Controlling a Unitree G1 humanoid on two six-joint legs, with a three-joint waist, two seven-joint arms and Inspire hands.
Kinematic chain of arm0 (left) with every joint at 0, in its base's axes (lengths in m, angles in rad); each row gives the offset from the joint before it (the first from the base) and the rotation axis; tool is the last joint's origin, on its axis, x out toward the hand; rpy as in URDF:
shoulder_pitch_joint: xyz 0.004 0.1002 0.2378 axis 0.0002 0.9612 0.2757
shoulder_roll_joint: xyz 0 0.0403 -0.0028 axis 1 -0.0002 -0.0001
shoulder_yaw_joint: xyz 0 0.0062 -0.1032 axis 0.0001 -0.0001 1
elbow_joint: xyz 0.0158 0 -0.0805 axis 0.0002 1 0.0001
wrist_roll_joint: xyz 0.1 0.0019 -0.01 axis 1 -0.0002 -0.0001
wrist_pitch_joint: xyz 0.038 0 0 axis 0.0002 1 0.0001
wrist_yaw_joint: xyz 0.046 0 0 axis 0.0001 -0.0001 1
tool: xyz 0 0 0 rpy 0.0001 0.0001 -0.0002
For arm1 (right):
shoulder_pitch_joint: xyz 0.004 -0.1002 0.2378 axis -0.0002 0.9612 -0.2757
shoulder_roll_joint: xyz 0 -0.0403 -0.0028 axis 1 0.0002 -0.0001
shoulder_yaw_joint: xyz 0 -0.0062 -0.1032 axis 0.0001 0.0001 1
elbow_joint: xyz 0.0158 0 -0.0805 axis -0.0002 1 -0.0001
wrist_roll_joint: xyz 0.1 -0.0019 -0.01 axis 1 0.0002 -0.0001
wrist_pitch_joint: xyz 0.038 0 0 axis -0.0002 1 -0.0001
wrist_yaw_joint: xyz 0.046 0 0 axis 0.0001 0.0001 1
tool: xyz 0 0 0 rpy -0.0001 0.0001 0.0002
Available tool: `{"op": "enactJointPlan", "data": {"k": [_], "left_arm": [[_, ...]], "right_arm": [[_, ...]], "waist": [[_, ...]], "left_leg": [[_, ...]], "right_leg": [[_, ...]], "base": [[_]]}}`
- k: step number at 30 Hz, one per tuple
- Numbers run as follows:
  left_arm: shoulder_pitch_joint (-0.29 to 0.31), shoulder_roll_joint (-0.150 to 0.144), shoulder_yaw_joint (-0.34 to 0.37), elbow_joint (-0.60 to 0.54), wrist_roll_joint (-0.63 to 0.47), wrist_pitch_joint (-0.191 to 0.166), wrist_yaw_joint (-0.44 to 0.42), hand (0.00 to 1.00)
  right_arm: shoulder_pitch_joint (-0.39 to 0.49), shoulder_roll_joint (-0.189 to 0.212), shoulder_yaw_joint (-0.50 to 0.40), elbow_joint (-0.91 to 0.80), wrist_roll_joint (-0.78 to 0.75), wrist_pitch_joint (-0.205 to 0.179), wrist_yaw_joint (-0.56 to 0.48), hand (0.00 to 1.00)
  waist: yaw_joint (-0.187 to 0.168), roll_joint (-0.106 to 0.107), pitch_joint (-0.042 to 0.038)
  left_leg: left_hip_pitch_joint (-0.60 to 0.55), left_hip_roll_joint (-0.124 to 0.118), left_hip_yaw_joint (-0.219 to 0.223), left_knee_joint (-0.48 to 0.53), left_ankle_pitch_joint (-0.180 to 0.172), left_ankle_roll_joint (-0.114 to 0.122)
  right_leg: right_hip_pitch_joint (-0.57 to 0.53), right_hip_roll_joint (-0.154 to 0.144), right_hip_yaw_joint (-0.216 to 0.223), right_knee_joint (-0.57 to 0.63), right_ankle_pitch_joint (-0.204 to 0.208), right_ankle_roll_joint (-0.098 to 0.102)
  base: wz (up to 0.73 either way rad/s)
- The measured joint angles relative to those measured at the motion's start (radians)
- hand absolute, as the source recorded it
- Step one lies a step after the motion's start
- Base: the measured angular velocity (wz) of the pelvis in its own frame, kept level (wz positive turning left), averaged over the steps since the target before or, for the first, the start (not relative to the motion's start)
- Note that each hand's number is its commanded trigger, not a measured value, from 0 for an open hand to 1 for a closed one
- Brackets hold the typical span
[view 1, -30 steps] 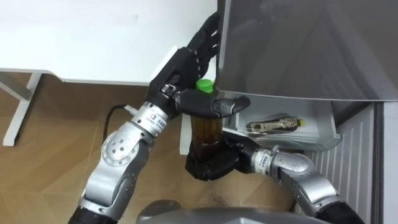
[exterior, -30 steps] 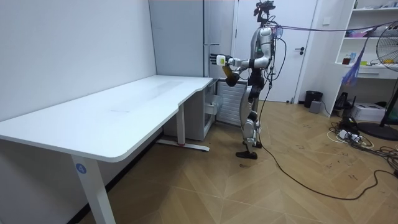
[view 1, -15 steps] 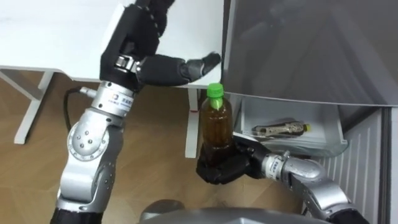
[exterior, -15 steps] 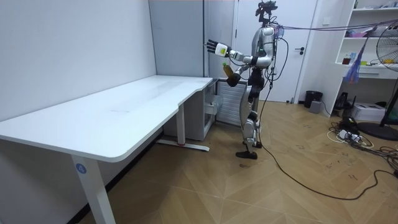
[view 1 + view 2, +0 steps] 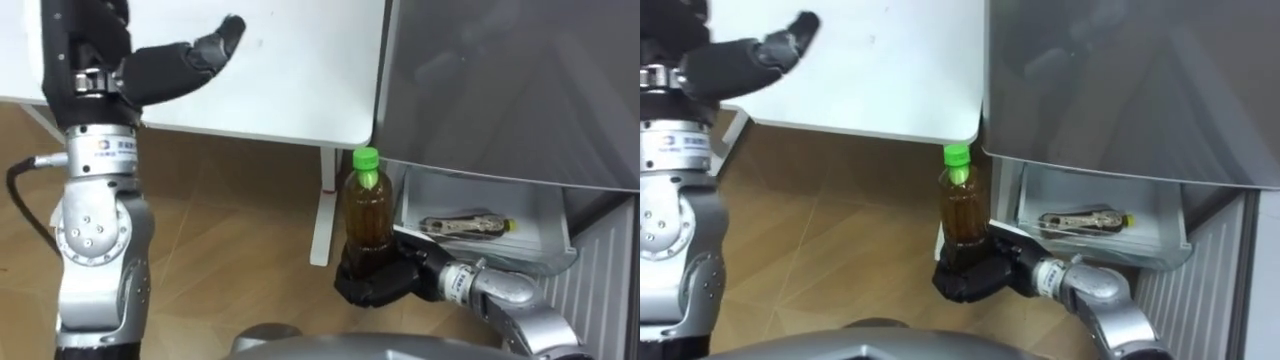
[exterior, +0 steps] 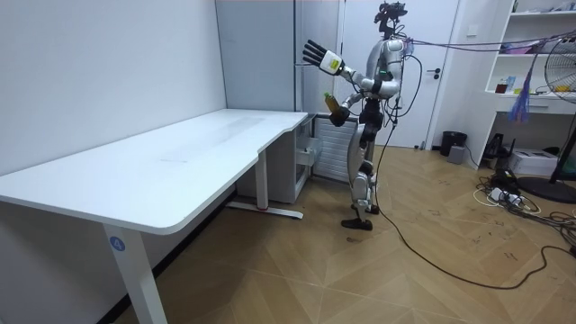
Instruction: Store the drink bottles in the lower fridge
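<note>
A bottle of brown drink with a green cap stands upright in my right hand, whose fingers are curled round its base. It hangs over the wooden floor, just left of the grey fridge front. Under that front, a clear bin holds another bottle lying on its side. My left hand is raised high at the upper left, open, with nothing in it. In the room view I stand in front of the fridge with the left hand lifted above the bottle.
A white desk runs along the left, and its corner ends right beside the fridge. One of its legs stands just left of the bottle. Wooden floor lies below. A white ribbed panel sits at the lower right.
My left hand has come away from the bottle's cap and swung up and to the left, fingers spread. The bottle stays upright in my right hand.
</note>
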Motion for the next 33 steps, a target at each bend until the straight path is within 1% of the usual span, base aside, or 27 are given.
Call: {"op": "enactJointPlan", "data": {"k": [2, 4, 6, 12, 14, 16, 18, 20, 21, 23, 24, 26, 27, 28, 29, 30, 33], "left_arm": [[0.014, 0.0, 0.023, 0.011, 0.001, 0.0, 0.028, 0.0], [0.023, 0.0, 0.038, 0.028, 0.005, 0.0, 0.046, 0.0], [0.024, 0.0, 0.046, 0.058, 0.022, 0.0, 0.068, 0.0], [0.037, 0.004, 0.046, 0.238, 0.019, -0.004, 0.151, 0.0], [0.04, 0.005, 0.037, 0.347, 0.015, -0.004, 0.165, 0.0], [0.054, 0.005, 0.024, 0.399, -0.006, -0.002, 0.177, 0.0], [0.066, 0.005, 0.019, 0.45, -0.014, -0.002, 0.18, 0.0], [0.067, 0.005, 0.017, 0.524, -0.014, 0.001, 0.193, 0.0], [0.067, 0.005, 0.015, 0.542, -0.014, 0.003, 0.198, 0.0], [0.067, 0.003, 0.006, 0.623, -0.016, 0.008, 0.202, 0.0], [0.067, 0.003, 0.002, 0.642, -0.024, 0.01, 0.205, 0.0], [0.069, 0.001, -0.018, 0.71, -0.027, 0.029, 0.22, 0.0], [0.07, 0.001, -0.025, 0.724, -0.027, 0.033, 0.222, 0.0], [0.072, 0.001, -0.039, 0.746, -0.031, 0.036, 0.225, 0.0], [0.073, 0.001, -0.05, 0.773, -0.036, 0.037, 0.225, 0.0], [0.074, 0.001, -0.053, 0.785, -0.043, 0.037, 0.225, 0.0], [0.074, 0.003, -0.076, 0.869, -0.085, 0.039, 0.227, 0.0]], "right_arm": [[0.0, 0.0, -0.003, 0.0, -0.003, 0.0, 0.0, 1.0], [0.002, 0.001, -0.015, 0.0, -0.003, 0.0, 0.0, 1.0], [0.012, 0.006, -0.03, -0.002, -0.001, 0.0, -0.006, 1.0], [0.043, 0.002, -0.027, -0.002, -0.003, 0.0, -0.046, 1.0], [0.043, 0.001, -0.026, -0.002, -0.002, 0.0, -0.063, 1.0], [0.041, 0.001, -0.025, -0.002, -0.002, 0.001, -0.075, 1.0], [0.041, 0.006, -0.023, -0.002, -0.005, 0.003, -0.081, 1.0], [0.041, 0.012, -0.022, -0.002, -0.006, 0.006, -0.088, 1.0], [0.041, 0.014, -0.022, -0.003, -0.006, 0.006, -0.09, 1.0], [0.037, 0.017, -0.012, -0.002, -0.003, 0.016, -0.104, 1.0], [0.034, 0.016, -0.006, -0.002, 0.0, 0.016, -0.11, 1.0], [0.019, 0.013, 0.015, -0.002, 0.001, 0.022, -0.116, 1.0], [0.018, 0.013, 0.017, -0.002, 0.002, 0.022, -0.116, 1.0], [0.017, 0.011, 0.021, -0.002, 0.006, 0.023, -0.119, 1.0], [0.017, 0.008, 0.026, -0.002, 0.013, 0.023, -0.123, 1.0], [0.016, 0.008, 0.026, -0.002, 0.013, 0.023, -0.125, 1.0], [0.01, -0.001, 0.045, -0.002, 0.041, 0.031, -0.147, 1.0]], "waist": [[0.001, -0.001, 0.0008], [0.009, -0.001, 0.0009], [0.016, -0.003, -0.0007], [0.042, -0.001, 0.0004], [0.05, -0.001, 0.0007], [0.052, -0.004, 0.0001], [0.054, -0.009, 0.0013], [0.068, -0.017, -0.0007], [0.072, -0.017, -0.0009], [0.083, -0.02, -0.0012], [0.085, -0.021, -0.0011], [0.086, -0.023, 0.0], [0.088, -0.024, 0.0], [0.096, -0.025, -0.0001], [0.101, -0.025, 0.0002], [0.101, -0.026, 0.0003], [0.1, -0.025, 0.0005]], "left_leg": [[-0.001, 0.0, 0.0, -0.001, 0.0, 0.0], [-0.001, -0.001, 0.0, -0.004, 0.0, 0.0], [0.0, -0.001, -0.001, -0.009, 0.0, 0.0], [0.018, -0.001, -0.001, -0.024, -0.001, -0.001], [0.011, 0.0, -0.002, -0.024, -0.001, -0.001], [-0.001, 0.0, -0.003, -0.02, -0.001, -0.001], [0.0, 0.0, -0.003, -0.02, -0.001, -0.001], [0.001, 0.0, -0.001, -0.023, -0.001, -0.001], [0.002, 0.001, -0.001, -0.023, -0.001, -0.002], [0.007, 0.0, 0.001, -0.025, -0.001, -0.002], [0.007, 0.0, 0.001, -0.025, -0.001, -0.002], [0.001, 0.001, -0.001, -0.022, -0.002, -0.002], [0.0, 0.001, -0.001, -0.02, -0.002, -0.002], [-0.001, 0.002, 0.004, -0.02, -0.003, -0.002], [-0.002, 0.002, 0.005, -0.019, -0.004, -0.002], [-0.003, 0.002, 0.005, -0.018, -0.005, -0.002], [-0.004, 0.003, 0.003, -0.017, -0.008, -0.001]], "right_leg": [[-0.001, -0.001, -0.001, -0.001, 0.0, 0.001], [0.0, -0.001, -0.002, -0.005, -0.001, 0.001], [0.003, -0.001, -0.003, -0.013, 0.0, 0.0], [0.013, 0.001, 0.004, -0.015, 0.0, 0.0], [0.006, 0.001, 0.003, -0.013, 0.0, 0.0], [-0.002, 0.001, -0.001, -0.013, 0.0, -0.001], [-0.003, 0.0, 0.0, -0.013, 0.0, -0.001], [-0.004, 0.0, 0.0, -0.014, 0.0, 0.0], [-0.003, 0.0, 0.0, -0.014, 0.0, 0.0], [0.001, 0.0, -0.003, -0.014, 0.001, 0.0], [0.001, 0.0, -0.005, -0.014, 0.001, 0.0], [-0.002, 0.001, -0.008, -0.014, 0.001, -0.001], [-0.003, 0.001, -0.008, -0.014, 0.001, -0.001], [-0.004, 0.001, -0.007, -0.014, 0.001, -0.001], [-0.005, 0.001, -0.005, -0.014, 0.001, -0.001], [-0.005, 0.001, -0.006, -0.013, 0.001, -0.001], [-0.003, 0.001, -0.004, -0.011, 0.001, -0.001]], "base": [[0.0], [0.0], [0.0], [-0.02], [0.0], [0.03], [0.02], [-0.02], [-0.05], [0.0], [0.0], [0.0], [0.0], [0.0], [0.0], [0.0], [-0.01]]}}
